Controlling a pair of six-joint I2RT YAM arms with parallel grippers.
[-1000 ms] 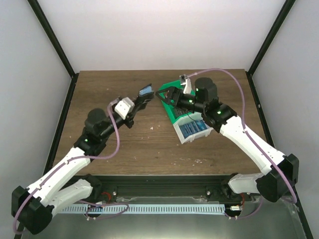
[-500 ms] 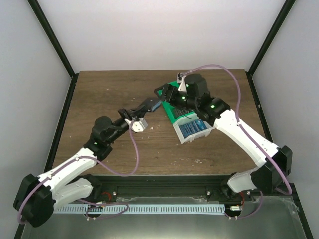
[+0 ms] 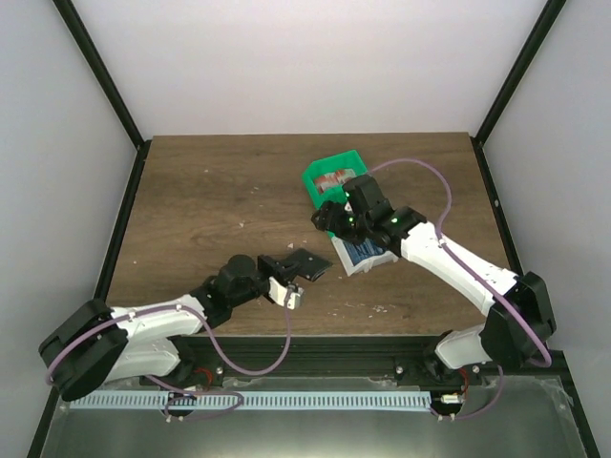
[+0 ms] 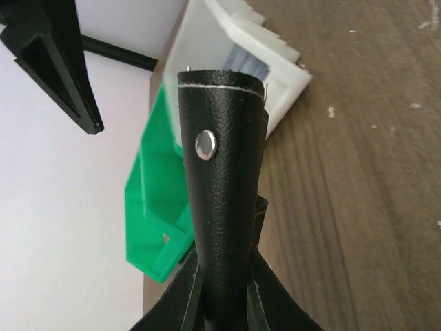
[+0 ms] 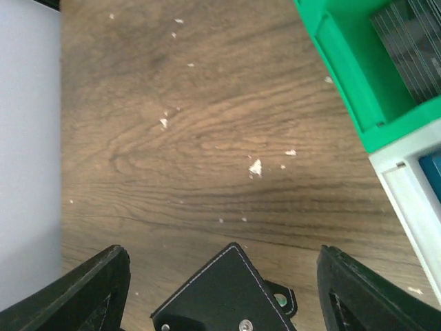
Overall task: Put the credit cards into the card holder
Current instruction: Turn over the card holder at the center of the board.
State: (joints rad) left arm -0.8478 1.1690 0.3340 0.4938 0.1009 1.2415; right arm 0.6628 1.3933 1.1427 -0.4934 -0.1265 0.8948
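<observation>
The black card holder (image 3: 305,264) is clamped in my left gripper (image 3: 292,282), low over the table's front middle. In the left wrist view the holder (image 4: 222,179) stands up between the fingers (image 4: 265,293), its snap stud showing. Blue credit cards (image 3: 368,250) sit in the white bin (image 3: 349,264). My right gripper (image 3: 327,218) is open and empty, just beyond the holder. In the right wrist view the holder's corner (image 5: 227,296) lies between its spread fingers (image 5: 93,289).
A green bin (image 3: 329,176) stands behind the white bin at the table's back middle; both show in the left wrist view, green (image 4: 153,207) and white (image 4: 207,41). Pale crumbs (image 5: 255,166) are scattered on the wood.
My left arm has pulled back and down toward the near edge with the holder. My right gripper has come off the green bin, nearer and lower, following the holder.
</observation>
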